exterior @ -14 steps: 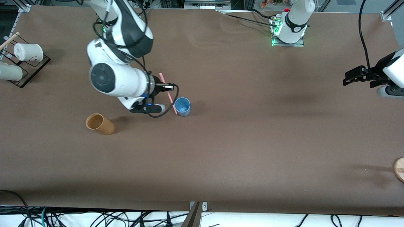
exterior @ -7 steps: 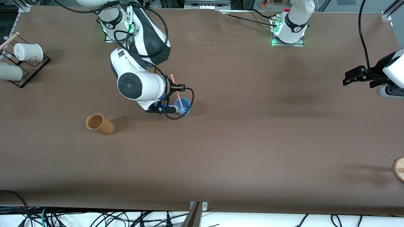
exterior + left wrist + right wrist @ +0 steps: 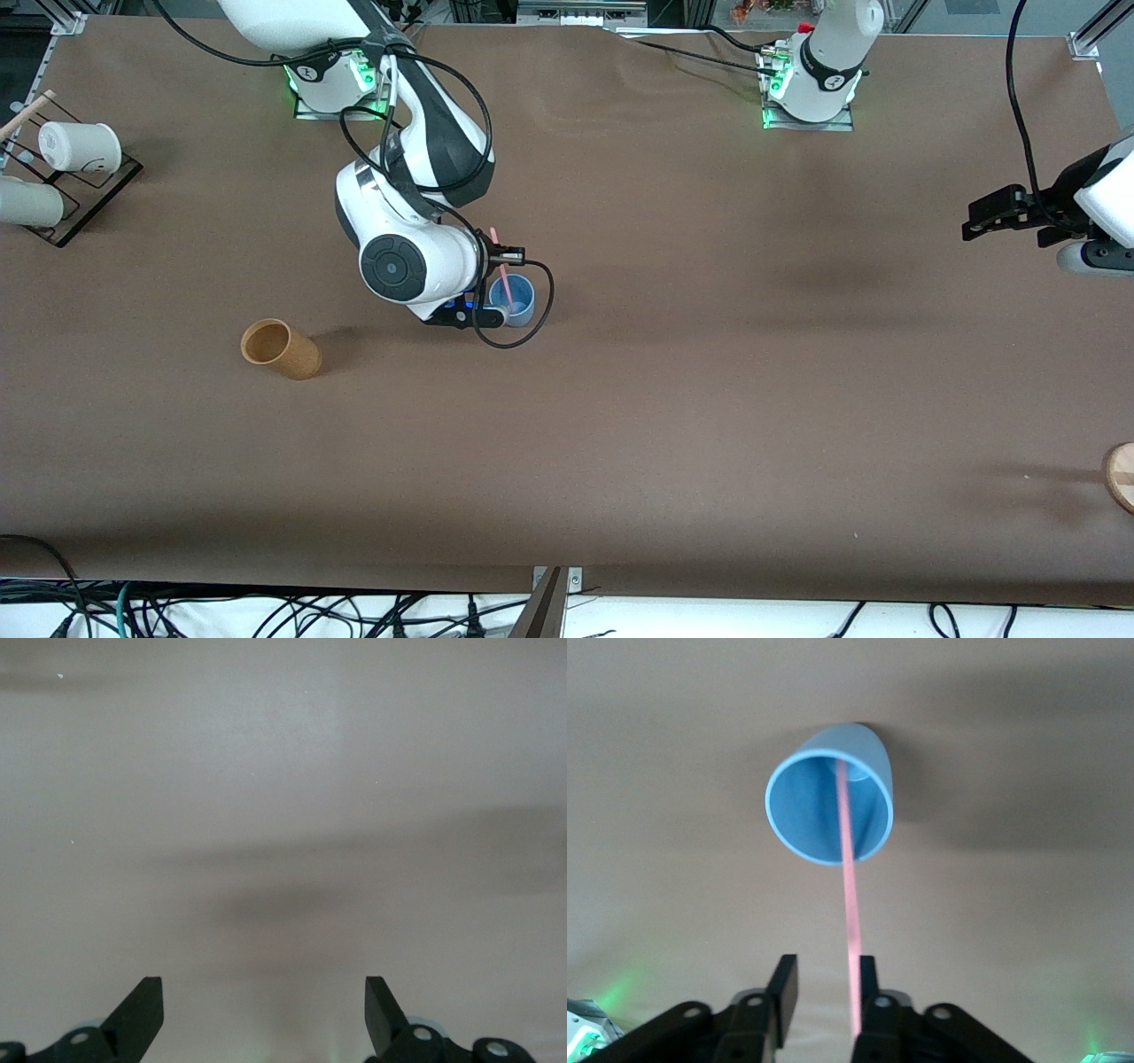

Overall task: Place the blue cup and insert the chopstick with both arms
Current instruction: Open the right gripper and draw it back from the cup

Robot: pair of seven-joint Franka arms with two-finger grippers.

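Chopstick [image 3: 849, 895] reaches down into the upright blue cup [image 3: 516, 299] on the surface [image 3: 709, 399], its upper end loose in the right gripper [image 3: 501, 257] above the cup. Left gripper [image 3: 264, 1014] waits, released, over the left arm's end.

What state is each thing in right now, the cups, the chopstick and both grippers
blue cup: upright on the table, chopstick tip inside.
chopstick: lower end in the blue cup, upper end at the right gripper's fingers.
right gripper: over the blue cup, fingers slightly apart.
left gripper: open, empty, waiting over the left arm's end of the table.
tan cup: standing upright.
white cup: on its side on a rack.
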